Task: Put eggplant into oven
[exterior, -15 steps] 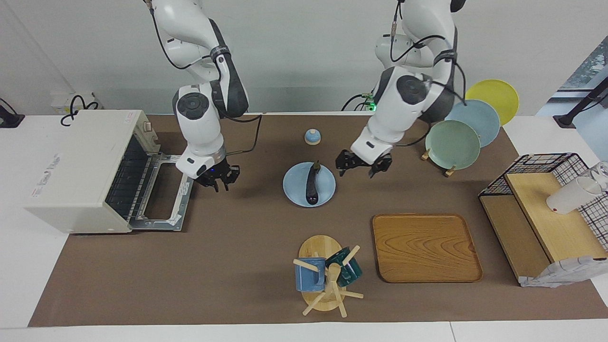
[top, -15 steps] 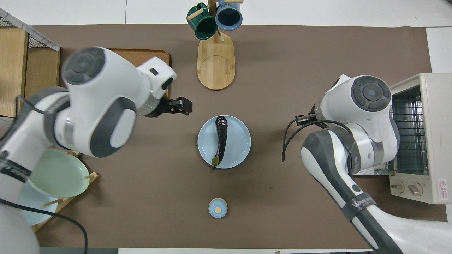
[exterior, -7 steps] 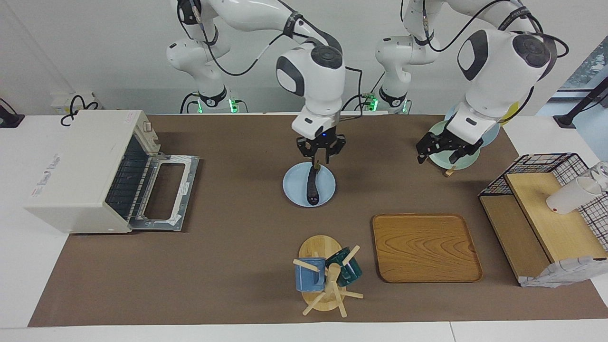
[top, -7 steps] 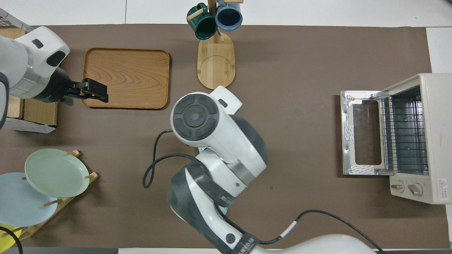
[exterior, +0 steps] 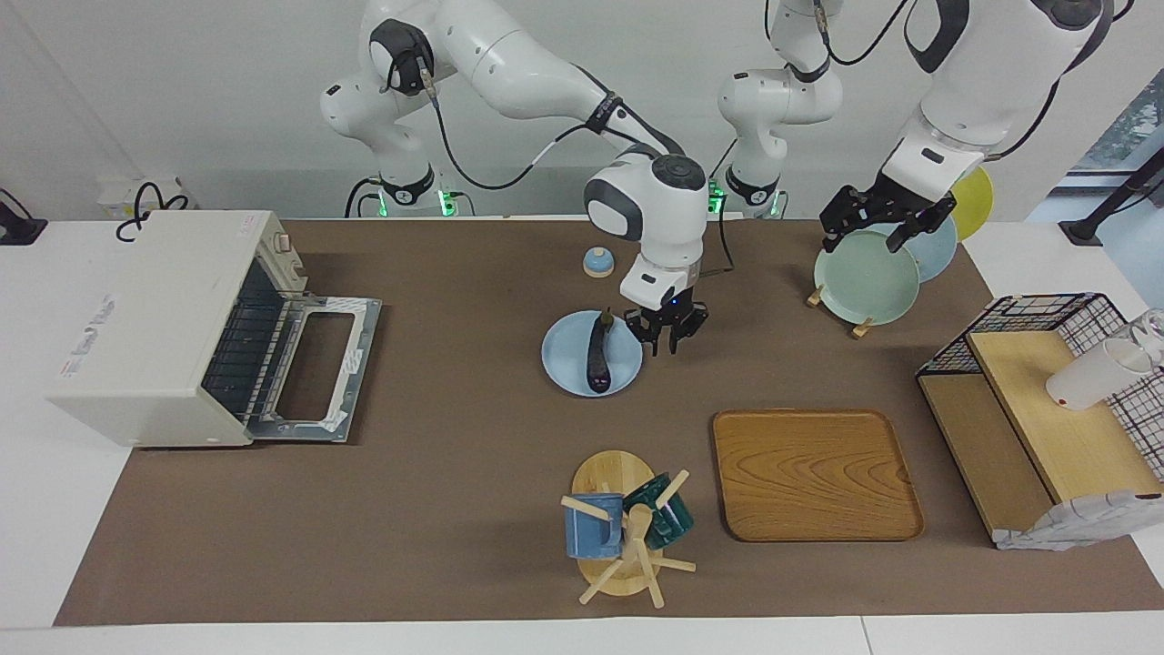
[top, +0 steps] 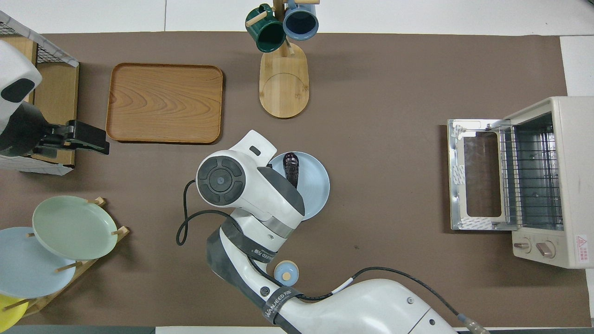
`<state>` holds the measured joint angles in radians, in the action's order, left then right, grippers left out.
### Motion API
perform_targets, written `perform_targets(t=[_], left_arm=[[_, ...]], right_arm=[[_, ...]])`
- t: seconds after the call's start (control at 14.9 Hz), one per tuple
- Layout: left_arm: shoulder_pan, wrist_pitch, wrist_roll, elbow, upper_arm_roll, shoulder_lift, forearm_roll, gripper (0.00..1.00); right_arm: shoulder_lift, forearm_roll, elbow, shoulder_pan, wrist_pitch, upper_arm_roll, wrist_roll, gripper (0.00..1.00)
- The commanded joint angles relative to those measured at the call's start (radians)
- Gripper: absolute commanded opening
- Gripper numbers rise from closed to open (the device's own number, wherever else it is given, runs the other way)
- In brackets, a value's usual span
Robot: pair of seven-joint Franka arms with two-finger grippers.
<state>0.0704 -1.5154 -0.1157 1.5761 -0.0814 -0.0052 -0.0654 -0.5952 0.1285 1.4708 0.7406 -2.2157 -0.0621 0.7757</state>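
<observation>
Eggplant [exterior: 597, 350]: I am seeing it lying lengthwise on the blue plate [exterior: 566, 359], stem cap pointing toward the robots, free of any grip.

Blue plate: it is sitting mid-table, well apart from the oven [exterior: 155, 323], toward the left arm's end of the table from it.

Oven: I am reading its door [exterior: 314, 375] as folded down flat, with the wire rack [top: 533, 174] exposed; nothing is lying on the rack.

Right gripper [exterior: 670, 329]: I am holding it low just beside the blue plate, at the plate's edge toward the left arm's end; its fingers are spread slightly and are carrying nothing.

Left gripper [exterior: 876, 216]: I am keeping it waiting, raised near the plate rack [exterior: 864, 273]; its fingers are parted and empty.

Handling, my judgement: the eggplant is looking light, fairly firm and glossy, so likely slippery and prone to rolling; I am planning a hold across its thicker middle, fingers straddling the long axis.

Risk, my judgement: a pinch near the tapering stem end could be sliding off.
</observation>
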Motion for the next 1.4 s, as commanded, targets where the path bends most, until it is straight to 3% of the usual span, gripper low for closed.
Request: perform_targets(t=[0.0, 0.33, 0.8, 0.94, 1.14, 1.34], left_arm=[[0.003, -0.009, 0.024, 0.050, 0.020, -0.027, 0.021, 1.00], [-0.027, 0.001, 0.022, 0.035, 0.009, -0.029, 0.079, 1.00], [-0.158, -0.002, 0.036, 0.047, -0.083, -0.035, 0.076, 1.00], [-0.163, -0.025, 0.042, 0.085, -0.097, -0.044, 0.076, 1.00], [-0.143, -0.039, 0.041, 0.096, -0.090, -0.044, 0.075, 1.00], [-0.118, -0.039, 0.031, 0.096, -0.075, -0.044, 0.071, 1.00]], right_arm=[[0.086, 0.042, 0.173, 0.020, -0.080, 0.001, 0.014, 0.33], [0.106, 0.114, 0.226, 0.022, -0.085, -0.001, 0.005, 0.42], [0.130, 0.126, 0.321, 0.022, -0.159, -0.001, 0.005, 0.39], [0.132, 0.126, 0.329, 0.022, -0.162, -0.001, 0.005, 0.31], [0.132, 0.126, 0.330, 0.022, -0.185, -0.001, 0.001, 0.00], [0.133, 0.131, 0.319, 0.034, -0.147, -0.001, 0.000, 0.00]])
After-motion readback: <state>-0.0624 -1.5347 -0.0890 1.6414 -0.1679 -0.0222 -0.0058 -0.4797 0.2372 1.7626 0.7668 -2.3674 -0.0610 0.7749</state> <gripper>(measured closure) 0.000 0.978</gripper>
